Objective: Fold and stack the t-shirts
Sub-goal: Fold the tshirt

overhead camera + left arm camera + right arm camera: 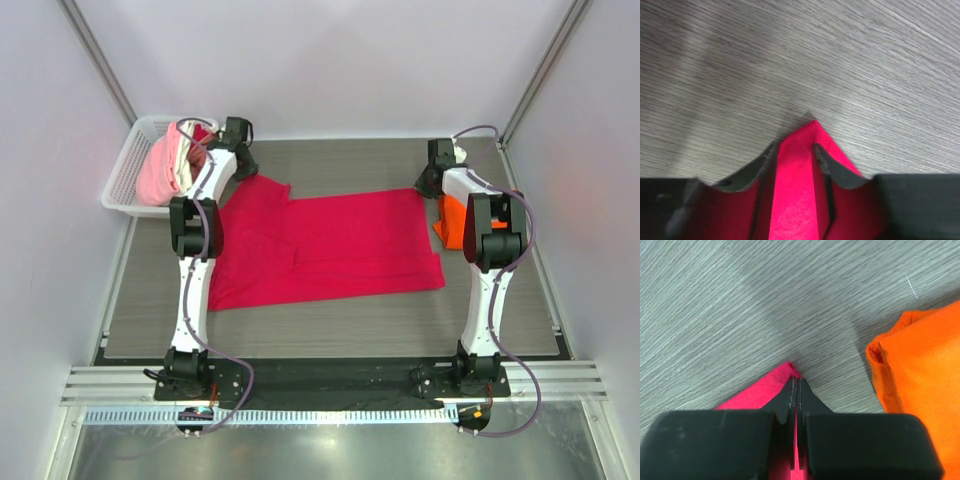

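While the crimson t-shirt (330, 245) lies spread flat across the middle of the grey wood-grain surface (330, 320), both arms reach to its far edge, one at each end. The left gripper (244, 160) sits at the far left corner of the cloth, by a sleeve. In the left wrist view its jaws stand narrowly apart, and a raised ridge of crimson t-shirt (796, 165) fills the gap between them, its pointed tip poking out past the fingertips onto bare surface. Whether the jaws press the cloth I cannot tell.

The right gripper (428, 183) is at the far right corner. In the right wrist view its jaws are closed tight together on the very corner of the crimson t-shirt (760, 390), with only a thin red line showing between them.

Just to the right of that corner, apart from it, lies a folded orange t-shirt (450, 225), its hem visible close by (920, 375). At the far left a white basket (125, 175) holds a pink t-shirt (155, 175) and a white t-shirt (182, 150), bundled together.
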